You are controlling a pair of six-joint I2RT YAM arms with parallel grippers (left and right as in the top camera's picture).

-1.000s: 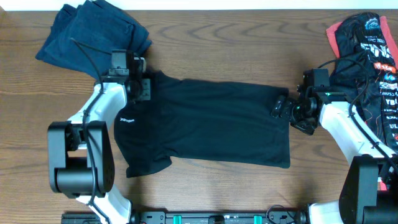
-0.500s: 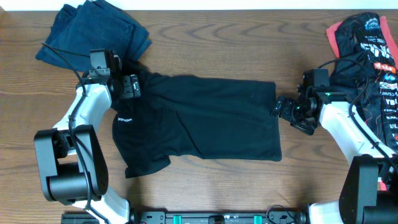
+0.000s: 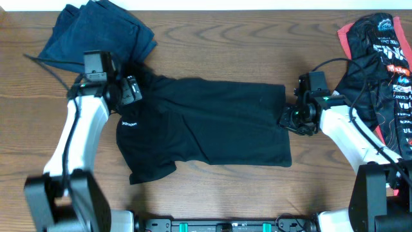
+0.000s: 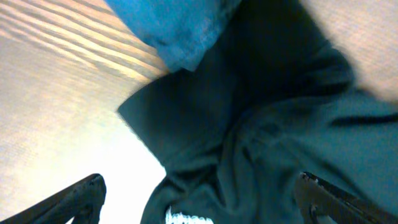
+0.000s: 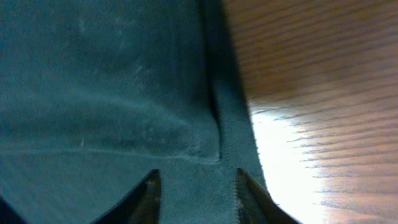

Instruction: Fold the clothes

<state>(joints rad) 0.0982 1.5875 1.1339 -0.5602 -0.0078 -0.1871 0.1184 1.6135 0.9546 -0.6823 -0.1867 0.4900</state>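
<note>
The right hand (image 5: 196,180) straddles the hem of the black shirt (image 5: 106,81) at its right edge, with its fingers close on either side of the fold. Whether they already bite the cloth I cannot tell. For a good grasp it should catch the full thickness of the hem (not merely skim the top) before any lift. The left hand (image 4: 200,183) hangs released, fingers wide, over the shirt's left end. The shirt lies flat across the middle of the counter (image 3: 225,38) between both hands, with a blue garment (image 3: 96,32) just beside its upper left corner.
</note>
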